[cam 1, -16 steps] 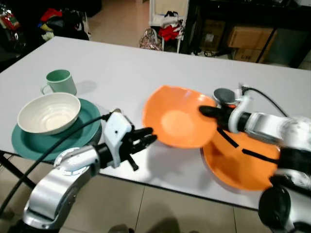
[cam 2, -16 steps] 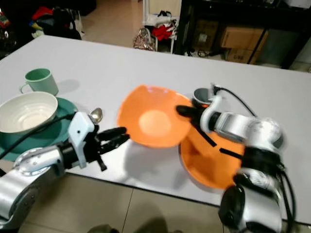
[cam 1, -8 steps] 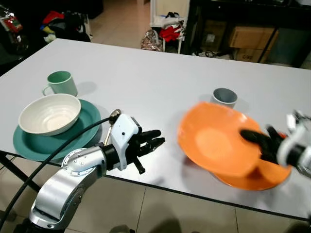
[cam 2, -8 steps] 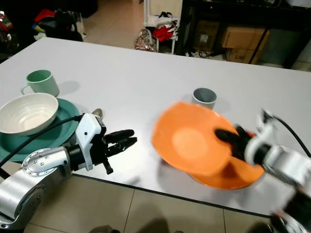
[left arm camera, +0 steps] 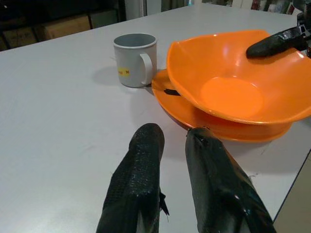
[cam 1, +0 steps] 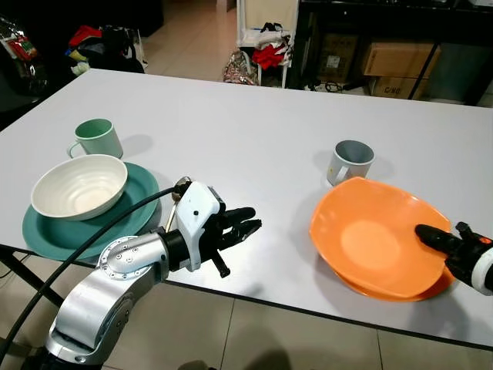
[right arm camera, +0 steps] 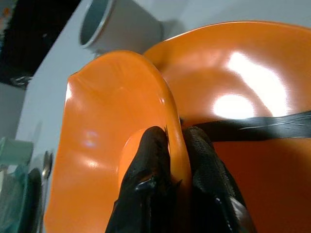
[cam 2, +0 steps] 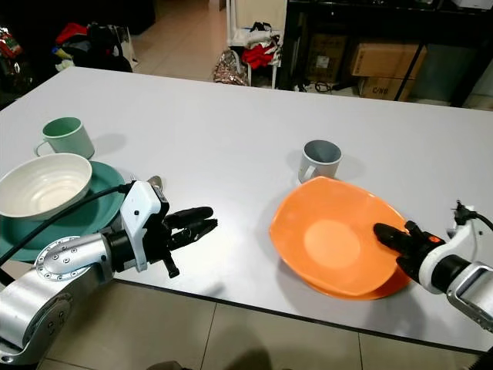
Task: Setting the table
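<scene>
An orange bowl [cam 1: 373, 245] is held tilted at the lower right of the frame, over an orange plate [cam 2: 389, 282] on the white bench [cam 1: 231, 131]. The bowl is shiny and wide, with a wavy rim. The right gripper [right arm camera: 170, 162] has its jaws closed on the bowl's rim. A grey mug [cam 1: 348, 161] stands just behind it. The left gripper [cam 1: 245, 228] hovers at the lower middle, jaws a little apart and holding nothing. At the left, a white bowl [cam 1: 78, 185] sits on a teal plate [cam 1: 46, 227], near a green mug [cam 1: 96, 138].
</scene>
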Tool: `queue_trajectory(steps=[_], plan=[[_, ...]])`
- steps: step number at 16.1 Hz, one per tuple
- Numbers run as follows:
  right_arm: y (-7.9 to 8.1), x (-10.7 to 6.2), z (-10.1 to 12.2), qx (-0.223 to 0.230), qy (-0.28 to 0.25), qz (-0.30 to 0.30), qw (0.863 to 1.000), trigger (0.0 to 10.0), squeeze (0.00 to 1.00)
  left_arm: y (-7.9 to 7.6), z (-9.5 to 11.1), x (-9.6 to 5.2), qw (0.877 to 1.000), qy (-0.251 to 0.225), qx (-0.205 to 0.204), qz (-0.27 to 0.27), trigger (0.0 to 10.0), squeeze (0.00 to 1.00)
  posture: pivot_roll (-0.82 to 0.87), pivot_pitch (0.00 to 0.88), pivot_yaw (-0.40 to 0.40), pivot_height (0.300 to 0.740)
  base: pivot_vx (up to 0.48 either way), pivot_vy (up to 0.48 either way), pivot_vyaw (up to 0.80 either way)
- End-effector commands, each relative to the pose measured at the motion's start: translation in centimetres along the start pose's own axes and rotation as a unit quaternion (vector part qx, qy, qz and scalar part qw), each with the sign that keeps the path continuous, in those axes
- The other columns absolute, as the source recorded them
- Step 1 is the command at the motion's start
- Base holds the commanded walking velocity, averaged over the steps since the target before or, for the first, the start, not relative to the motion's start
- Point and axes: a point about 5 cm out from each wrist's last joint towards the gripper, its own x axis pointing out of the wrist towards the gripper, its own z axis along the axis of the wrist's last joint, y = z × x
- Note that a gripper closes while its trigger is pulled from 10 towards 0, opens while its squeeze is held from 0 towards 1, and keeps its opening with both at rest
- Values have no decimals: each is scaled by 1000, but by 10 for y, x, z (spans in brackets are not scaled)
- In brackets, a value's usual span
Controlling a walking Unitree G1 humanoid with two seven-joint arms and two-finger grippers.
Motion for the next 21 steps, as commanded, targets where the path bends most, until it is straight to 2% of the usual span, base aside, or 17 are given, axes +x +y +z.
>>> queue_trajectory(steps=[1, 2, 3, 4, 5, 6, 8, 9, 10, 11, 12, 13, 17, 18, 21], plan=[[1, 1, 2, 12, -6, 1, 1000, 1255, 0, -1, -2, 0, 1000, 6, -6, -2, 10000, 0, 4, 0, 16, 740, 0, 0, 0], [-2, 2, 2, 23, -8, -10, 1000, 2000, 0, -2, -2, -1, 1000, 6, -6, -2, 10000, 0, 6, 0, 13, 740, 0, 0, 0], [-7, 1, 2, 40, -12, -22, 999, 4863, 0, -3, -2, -1, 1000, 6, -6, -5, 10000, 0, 9, 0, 11, 740, 0, 0, 0], [-9, 1, 2, 44, -10, -31, 999, 6941, 0, -4, -2, -2, 1000, 7, -7, -8, 10000, 0, 9, 0, 12, 740, 0, 0, 0], [-10, 1, 2, 47, -11, -35, 998, 7882, 0, -4, -2, -1, 1000, 7, -7, -8, 10000, 0, 9, 0, 13, 740, 0, 0, 0], [-14, 0, 1, 51, -9, -51, 997, 10000, 0, -4, -2, -1, 1000, 8, -7, -9, 10000, 0, 9, 0, 13, 740, 0, 0, 0], [-19, -1, 1, 63, -12, -74, 995, 10000, 0, -5, -2, -1, 1000, 8, -6, -10, 10000, 0, 9, 0, 15, 740, 0, 0, 0], [-21, -2, 1, 67, -14, -84, 994, 10000, 106, -4, -2, -1, 1000, 8, -5, -10, 10000, 0, 7, 0, 17, 740, 0, 0, 0], [-21, -2, 1, 73, -17, -89, 993, 10000, 325, -3, -1, -1, 1000, 8, -4, -9, 10000, 0, 7, 0, 19, 740, 0, 0, 0], [-22, -2, 2, 71, -17, -95, 993, 10000, 804, -2, -1, -1, 1000, 8, -4, -9, 10000, 0, 7, 0, 20, 740, 0, 0, 0], [-22, -3, 3, 70, -19, -102, 992, 10000, 824, -2, -1, -1, 1000, 8, -4, -8, 10000, 0, 6, 0, 21, 740, 0, 0, 0], [-22, -4, 3, 59, -15, -111, 992, 10000, 1000, 0, 0, -1, 1000, 7, -3, -7, 10000, 0, 5, 0, 21, 740, 0, 0, 0], [-25, -13, 8, 36, -20, -145, 989, 10000, 1000, 3, 0, -2, 1000, 8, -2, -4, 10000, 0, 1, 0, 24, 740, 0, 0, 0], [-27, -21, 16, 16, -36, -177, 983, 10000, 1000, 3, 0, -3, 1000, 8, -1, -5, 10000, 0, 1, 0, 25, 740, 0, 0, 0], [-21, -33, 35, 5, -78, -180, 980, 10000, 1000, 3, 1, -5, 1000, 6, 0, -5, 10000, 0, 0, 0, 30, 740, 0, 0, 0]])
